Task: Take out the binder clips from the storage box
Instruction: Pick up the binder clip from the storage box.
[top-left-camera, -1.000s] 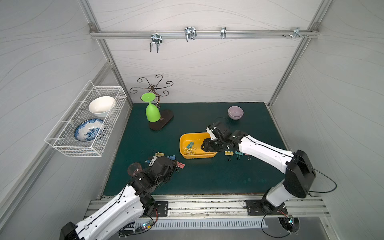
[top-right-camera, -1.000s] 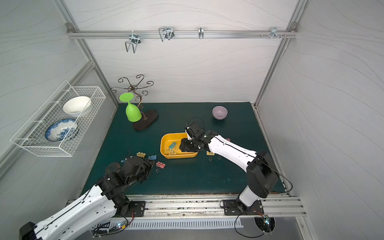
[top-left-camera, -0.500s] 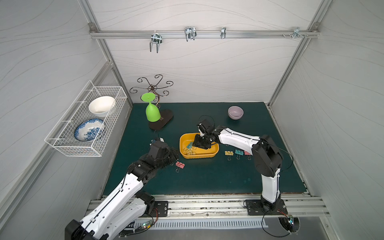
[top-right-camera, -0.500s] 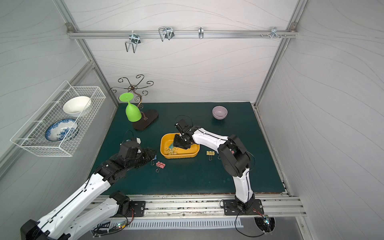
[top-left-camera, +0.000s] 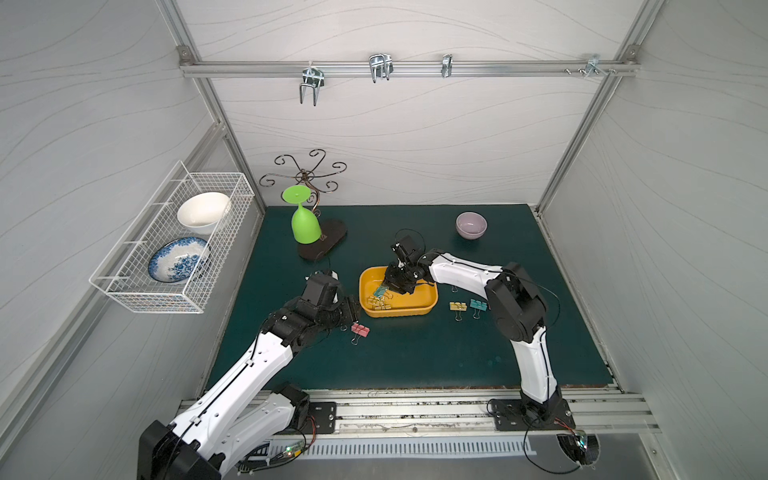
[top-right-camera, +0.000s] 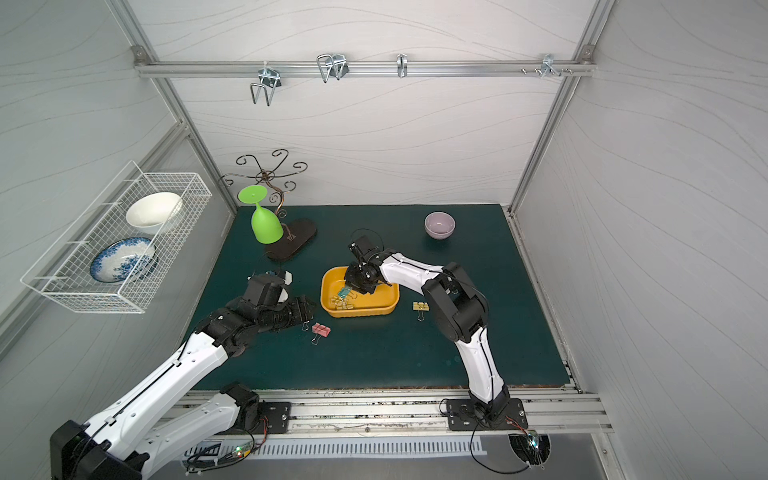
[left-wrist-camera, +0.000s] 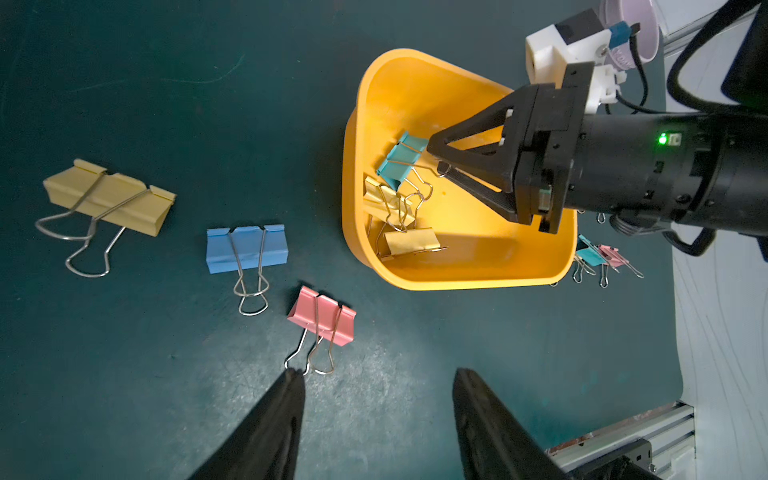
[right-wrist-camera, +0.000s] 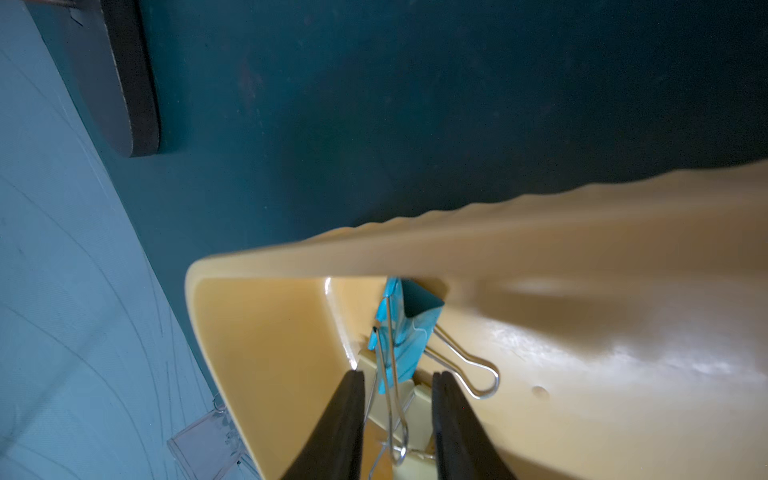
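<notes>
Right wrist view: teal clip (right-wrist-camera: 415, 332) on edge, handle between parted right jaws.

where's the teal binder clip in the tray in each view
Both top views: teal binder clip in the left part of the yellow-orange plastic tray, at the right gripper.
Left wrist: clip in the tray, beside yellow clips.
Right wrist: clip between the jaws, by the tray wall.
Shared landmark: the tray.
</notes>
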